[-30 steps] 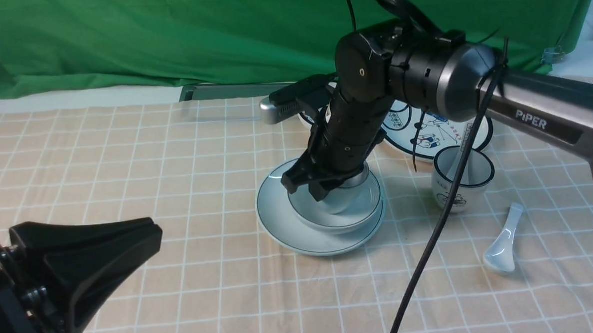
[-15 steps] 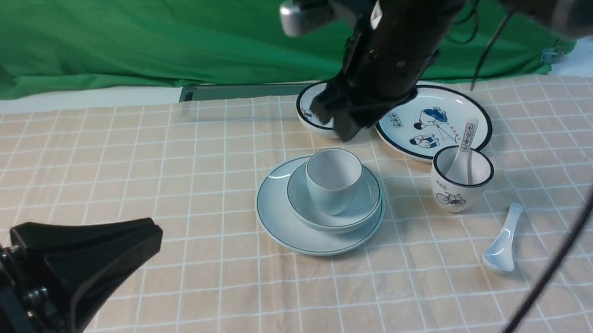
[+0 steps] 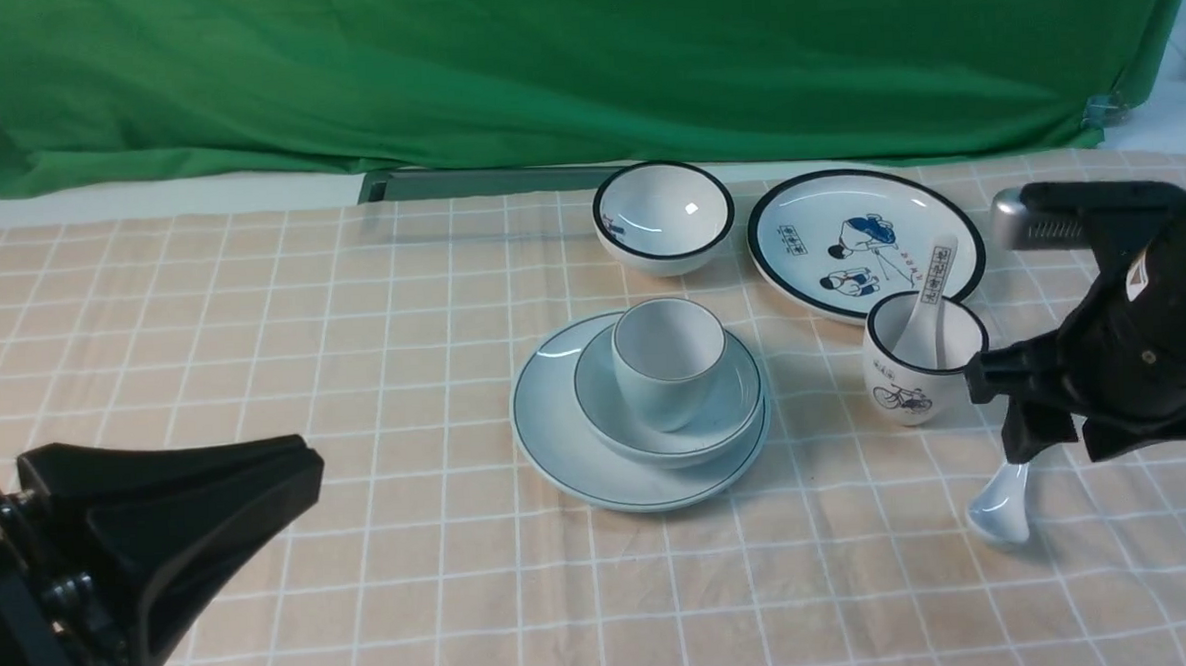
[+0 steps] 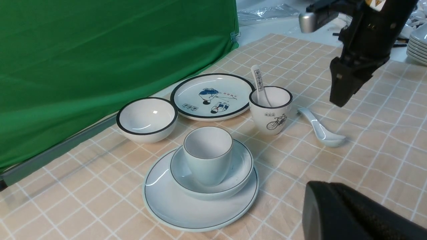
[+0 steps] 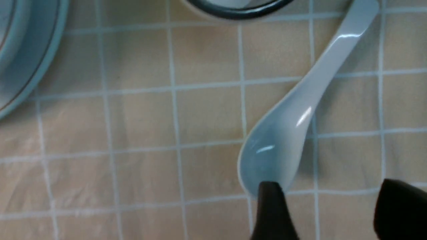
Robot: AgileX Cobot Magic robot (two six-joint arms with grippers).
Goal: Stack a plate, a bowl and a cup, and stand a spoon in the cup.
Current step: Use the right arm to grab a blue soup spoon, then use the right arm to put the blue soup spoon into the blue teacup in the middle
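Note:
The pale blue-white cup [image 3: 666,365] stands in the bowl [image 3: 732,417], which sits on the plate [image 3: 558,445] at the table's middle. The stack also shows in the left wrist view: cup [image 4: 206,156], bowl [image 4: 240,173], plate [image 4: 166,203]. The plain white spoon [image 3: 1001,510] lies flat on the cloth at the right. My right gripper [image 3: 1058,438] hangs open and empty just above the spoon. In the right wrist view the spoon [image 5: 300,116] lies beside one fingertip [image 5: 272,206], not between the fingers. My left gripper [image 3: 299,466] rests shut at the near left.
A black-rimmed bowl [image 3: 663,215] and a cartoon plate [image 3: 864,236] stand at the back. A bicycle cup [image 3: 920,369] holding a patterned spoon [image 3: 936,278] stands close to my right gripper. A green cloth hangs behind. Stacked plates [image 4: 418,43] lie off the table's right.
My right gripper has let go of the cup, risen from the stack, swung right and come down over the white spoon. The left arm has not moved.

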